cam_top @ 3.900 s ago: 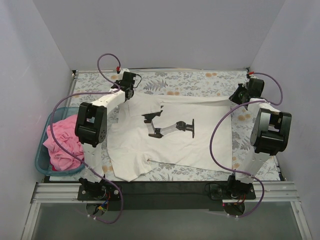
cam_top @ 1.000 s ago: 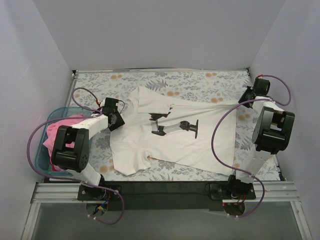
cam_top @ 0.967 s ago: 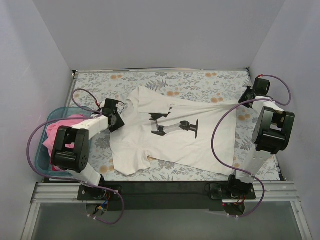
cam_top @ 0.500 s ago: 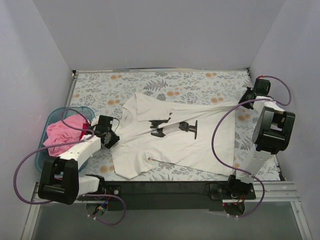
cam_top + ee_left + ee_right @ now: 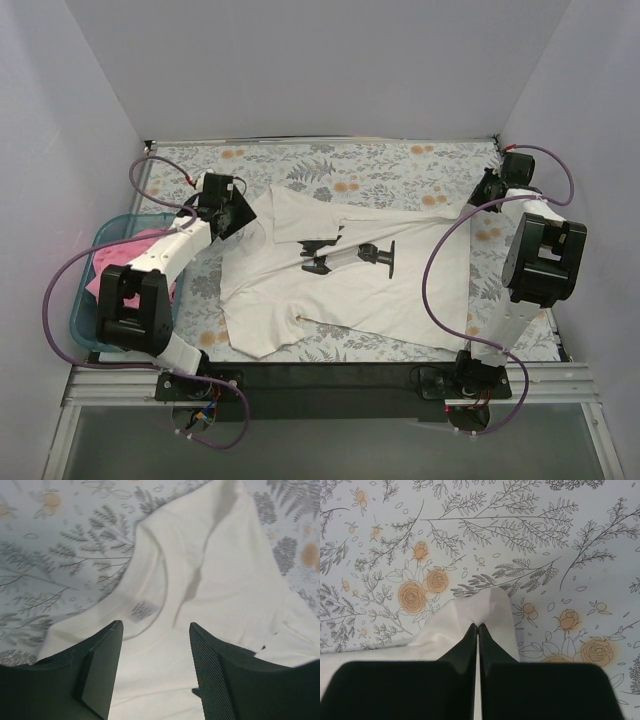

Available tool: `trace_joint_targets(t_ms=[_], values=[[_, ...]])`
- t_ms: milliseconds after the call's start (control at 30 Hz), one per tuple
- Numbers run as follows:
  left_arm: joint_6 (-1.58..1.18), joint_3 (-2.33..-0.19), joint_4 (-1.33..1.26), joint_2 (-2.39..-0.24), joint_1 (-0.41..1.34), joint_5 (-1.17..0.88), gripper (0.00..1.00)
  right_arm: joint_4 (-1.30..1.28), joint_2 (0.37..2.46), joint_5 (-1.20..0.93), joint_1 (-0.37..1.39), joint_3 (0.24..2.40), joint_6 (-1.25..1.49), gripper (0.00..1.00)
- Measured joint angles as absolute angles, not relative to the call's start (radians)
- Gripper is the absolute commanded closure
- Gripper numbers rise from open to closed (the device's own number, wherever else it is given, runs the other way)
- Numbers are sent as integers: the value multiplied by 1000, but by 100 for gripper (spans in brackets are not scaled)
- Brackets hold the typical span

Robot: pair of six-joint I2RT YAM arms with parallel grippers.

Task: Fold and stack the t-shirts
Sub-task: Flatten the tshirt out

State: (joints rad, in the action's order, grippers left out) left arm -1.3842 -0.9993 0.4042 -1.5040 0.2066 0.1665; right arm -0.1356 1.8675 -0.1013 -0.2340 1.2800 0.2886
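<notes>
My white shirt [image 5: 350, 270] lies spread on the surface [image 5: 400, 165], long axis running left to right, its collar [image 5: 150, 605] just ahead of my partly open, empty left fingers [image 5: 100, 670], while my right fingers [image 5: 465, 650] pinch its far right corner.

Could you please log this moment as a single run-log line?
left gripper: open over white t-shirt collar | right gripper: shut on its corner | pink t-shirt: in basket
</notes>
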Motion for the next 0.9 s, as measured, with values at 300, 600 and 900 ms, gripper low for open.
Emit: trace_joint_targets(t_ms=[300, 600, 900], values=[[-1342, -1190, 366, -1748, 287, 40, 57, -136, 1868, -126, -226, 1280, 293, 99], [-1321, -1239, 392, -1890, 312, -17, 58, -136, 1868, -134, -226, 1279, 294, 99], [-1306, -1268, 394, -1937, 320, -18, 64, -136, 1868, -134, -226, 1272, 294, 99]])
